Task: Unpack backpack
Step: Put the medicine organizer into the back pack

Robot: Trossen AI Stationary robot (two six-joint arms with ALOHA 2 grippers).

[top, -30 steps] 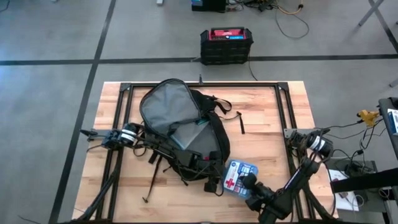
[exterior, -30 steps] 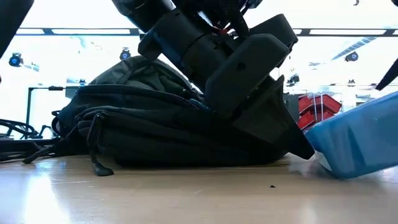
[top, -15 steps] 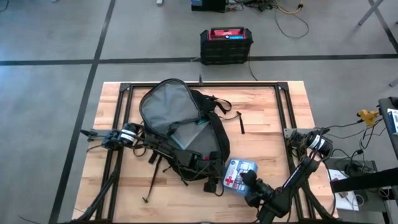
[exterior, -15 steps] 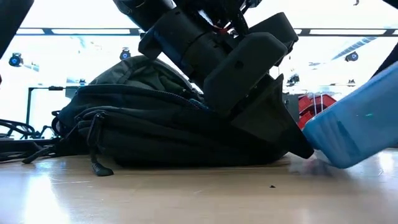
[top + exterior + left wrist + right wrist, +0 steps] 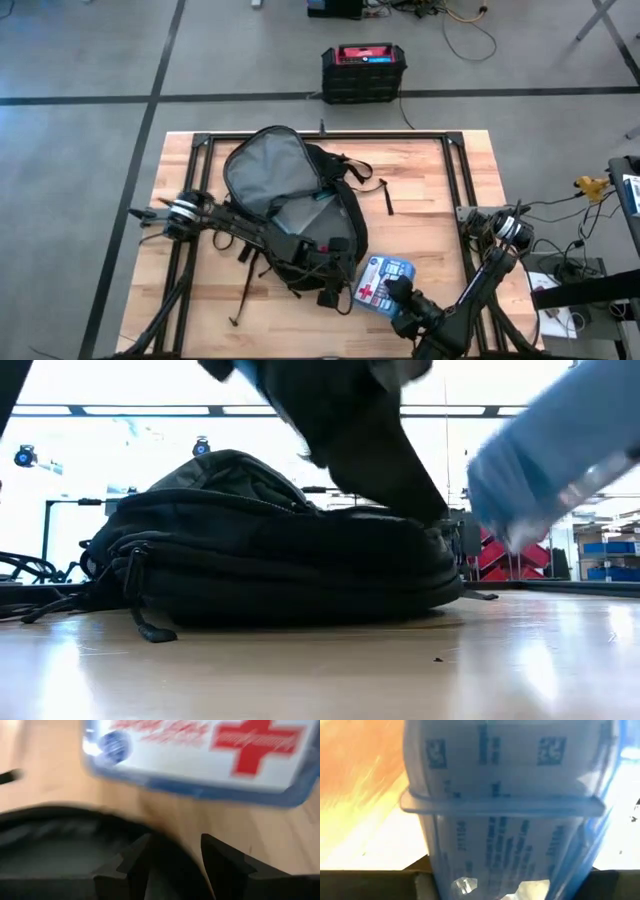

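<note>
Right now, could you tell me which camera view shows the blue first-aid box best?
The high view: the blue plastic first-aid box shows mostly, red cross up. The left wrist view crops it, the right wrist view fills with its label, and the low view blurs it.

- The backpack [image 5: 290, 205] lies on the table [image 5: 430, 230], left of centre in the high view.
- The first-aid box [image 5: 380, 282] sits at the backpack's lower right, held by the right gripper [image 5: 398, 292].
- The left gripper [image 5: 335, 290] is at the backpack's lower edge, just left of the box.
- The crate [image 5: 364, 72] stands on the floor above the table, top centre.

overhead view looking straight down, low view level at tabletop, both sharing backpack [image 5: 290, 205]
</note>
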